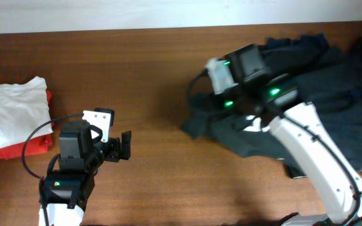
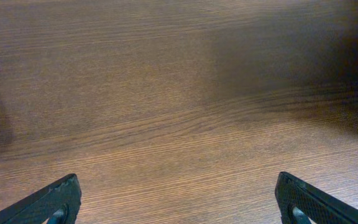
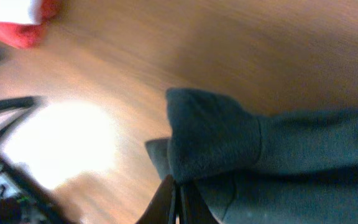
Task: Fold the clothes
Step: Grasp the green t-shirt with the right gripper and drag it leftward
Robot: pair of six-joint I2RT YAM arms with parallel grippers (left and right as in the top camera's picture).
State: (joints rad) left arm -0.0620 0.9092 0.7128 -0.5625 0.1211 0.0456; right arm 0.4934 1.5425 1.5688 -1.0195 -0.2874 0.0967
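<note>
Looking down past the slim dark fingers of the right gripper (image 3: 176,200), pressed together at the bottom edge and pinching a fold of soft, very dark greenish-black cotton T-shirt (image 3: 229,146). Bunched into a rounded lump just above the fingertips, trailing off to the right across the brown wood-grain table (image 3: 260,56). In the top left corner, blurred folded red cloth (image 3: 27,34) touching a scrap of white cloth (image 3: 5,7), well apart from the shirt. Washed out by bright glare at left, with dark blurred shapes beside it, too unclear to name.
</note>
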